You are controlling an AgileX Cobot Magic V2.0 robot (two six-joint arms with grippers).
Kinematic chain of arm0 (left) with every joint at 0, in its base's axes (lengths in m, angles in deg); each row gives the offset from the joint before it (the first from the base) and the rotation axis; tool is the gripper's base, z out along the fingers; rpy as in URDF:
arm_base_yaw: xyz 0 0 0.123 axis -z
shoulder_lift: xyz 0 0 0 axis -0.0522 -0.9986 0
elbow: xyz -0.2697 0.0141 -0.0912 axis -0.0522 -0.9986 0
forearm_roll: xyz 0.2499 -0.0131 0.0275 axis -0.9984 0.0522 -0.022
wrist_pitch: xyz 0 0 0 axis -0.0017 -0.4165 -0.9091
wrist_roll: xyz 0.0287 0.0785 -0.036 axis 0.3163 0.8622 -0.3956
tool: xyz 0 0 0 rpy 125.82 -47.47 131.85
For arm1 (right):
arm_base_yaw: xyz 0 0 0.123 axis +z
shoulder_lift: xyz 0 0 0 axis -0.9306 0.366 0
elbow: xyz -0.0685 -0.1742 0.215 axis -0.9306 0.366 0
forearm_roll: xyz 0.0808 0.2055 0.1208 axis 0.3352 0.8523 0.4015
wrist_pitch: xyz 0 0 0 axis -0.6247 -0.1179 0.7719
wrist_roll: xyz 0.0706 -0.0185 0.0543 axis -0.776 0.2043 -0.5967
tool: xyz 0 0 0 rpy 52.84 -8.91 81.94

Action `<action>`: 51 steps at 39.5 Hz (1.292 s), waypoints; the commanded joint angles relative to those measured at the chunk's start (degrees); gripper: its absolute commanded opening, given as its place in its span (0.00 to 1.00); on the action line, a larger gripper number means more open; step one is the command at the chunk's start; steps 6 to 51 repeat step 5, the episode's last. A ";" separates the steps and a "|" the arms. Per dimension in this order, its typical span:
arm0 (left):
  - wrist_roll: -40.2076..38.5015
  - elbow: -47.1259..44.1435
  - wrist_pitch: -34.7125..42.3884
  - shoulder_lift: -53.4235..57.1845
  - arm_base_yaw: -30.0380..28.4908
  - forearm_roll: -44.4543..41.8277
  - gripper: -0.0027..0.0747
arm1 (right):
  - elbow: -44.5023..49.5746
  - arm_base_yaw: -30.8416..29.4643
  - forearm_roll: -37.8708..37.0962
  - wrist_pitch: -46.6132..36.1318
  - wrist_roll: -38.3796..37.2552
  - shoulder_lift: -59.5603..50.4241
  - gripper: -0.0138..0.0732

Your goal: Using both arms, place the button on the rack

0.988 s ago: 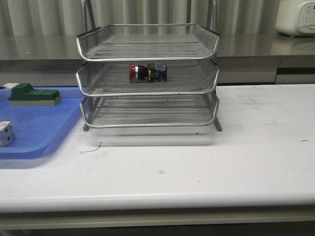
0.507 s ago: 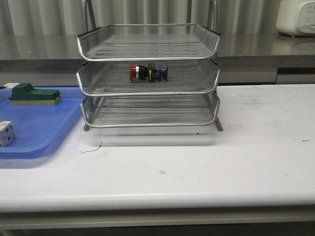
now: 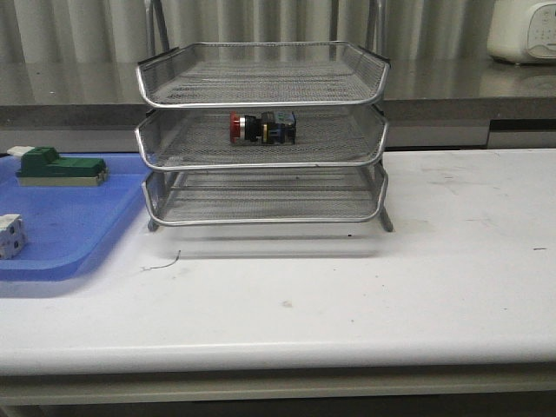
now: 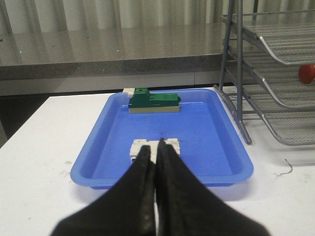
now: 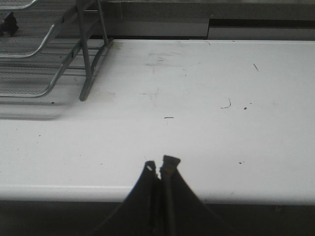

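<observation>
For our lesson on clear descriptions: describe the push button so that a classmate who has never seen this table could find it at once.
Find the three-tier silver wire rack standing at the back of the white table. On its middle tier lies the button, on its side. It is the only thing in the rack, with a red head, a silver ring and a black and blue body.

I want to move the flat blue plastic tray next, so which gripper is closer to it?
Left. The left gripper, shut, hovers at the flat blue plastic tray's near edge. The right gripper, also shut, sits over bare white table, to the right of the wire rack.
</observation>
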 commanded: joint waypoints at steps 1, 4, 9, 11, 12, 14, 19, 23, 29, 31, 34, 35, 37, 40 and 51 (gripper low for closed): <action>-0.42 -0.49 4.68 1.22 -0.11 0.42 0.01 | -0.23 -0.30 -0.58 -4.33 0.34 -1.02 0.09; -0.42 -0.49 4.68 1.22 -0.11 0.42 0.01 | -0.23 -0.30 -0.58 -4.33 0.34 -1.02 0.09; -0.42 -0.49 4.68 1.22 -0.11 0.42 0.01 | -0.23 -0.30 -0.58 -4.33 0.34 -1.02 0.09; -0.42 -0.49 4.68 1.22 -0.11 0.42 0.01 | -0.23 -0.30 -0.58 -4.33 0.34 -1.02 0.09; -0.42 -0.49 4.68 1.22 -0.11 0.42 0.01 | -0.23 -0.30 -0.58 -4.33 0.34 -1.02 0.09; -0.42 -0.49 4.68 1.22 -0.11 0.42 0.01 | -0.23 -0.30 -0.58 -4.33 0.34 -1.02 0.09; -0.42 -0.49 4.68 1.22 -0.11 0.42 0.01 | -0.23 -0.30 -0.58 -4.33 0.34 -1.02 0.09; -0.42 -0.49 4.68 1.22 -0.11 0.42 0.01 | -0.23 -0.30 -0.58 -4.33 0.34 -1.02 0.09; -0.42 -0.49 4.68 1.22 -0.11 0.42 0.01 | -0.23 -0.30 -0.58 -4.33 0.34 -1.02 0.09; -0.42 -0.49 4.68 1.22 -0.11 0.42 0.01 | -0.23 -0.30 -0.58 -4.33 0.34 -1.02 0.09; -0.42 -0.49 4.68 1.22 -0.11 0.42 0.01 | -0.23 -0.30 -0.58 -4.33 0.34 -1.02 0.09; -0.42 -0.49 4.68 1.22 -0.11 0.42 0.01 | -0.23 -0.30 -0.58 -4.33 0.34 -1.02 0.09; -0.42 -0.49 4.68 1.22 -0.11 0.42 0.01 | -0.23 -0.30 -0.58 -4.33 0.34 -1.02 0.09; -0.42 -0.49 4.68 1.22 -0.11 0.42 0.01 | -0.23 -0.30 -0.58 -4.33 0.34 -1.02 0.09; -0.42 -0.49 4.68 1.22 -0.11 0.42 0.01 | -0.23 -0.30 -0.58 -4.33 0.34 -1.02 0.09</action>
